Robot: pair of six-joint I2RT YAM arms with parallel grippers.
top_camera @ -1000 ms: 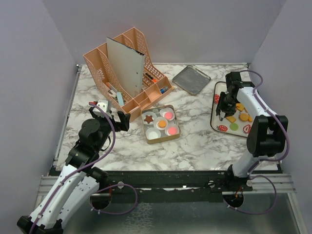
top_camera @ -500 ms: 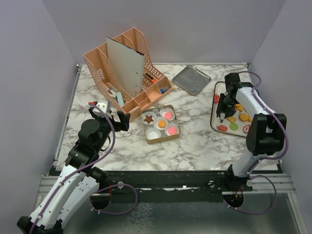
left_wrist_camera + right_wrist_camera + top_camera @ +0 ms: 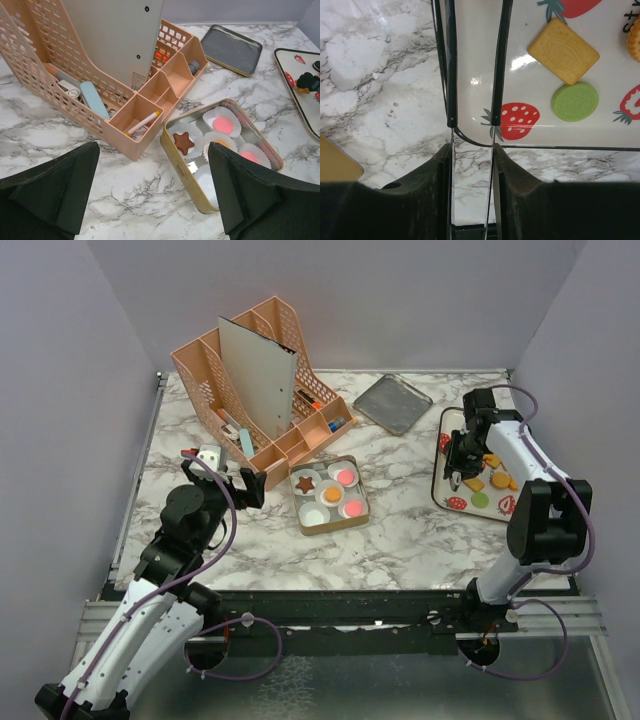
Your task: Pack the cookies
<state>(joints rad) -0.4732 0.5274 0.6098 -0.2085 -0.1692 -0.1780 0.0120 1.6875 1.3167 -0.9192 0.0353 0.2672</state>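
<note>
Right gripper, fingers narrowly apart and holding tongs, above white strawberry-print tray beside square orange-yellow cookie; left gripper spread wide near gold metal tin.

Bright, even light, soft shadows, small glare on the tray.

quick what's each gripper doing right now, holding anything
left gripper: wide open, empty
right gripper: open only a little, tongs between its fingers, over the corner of the strawberry tray
</note>
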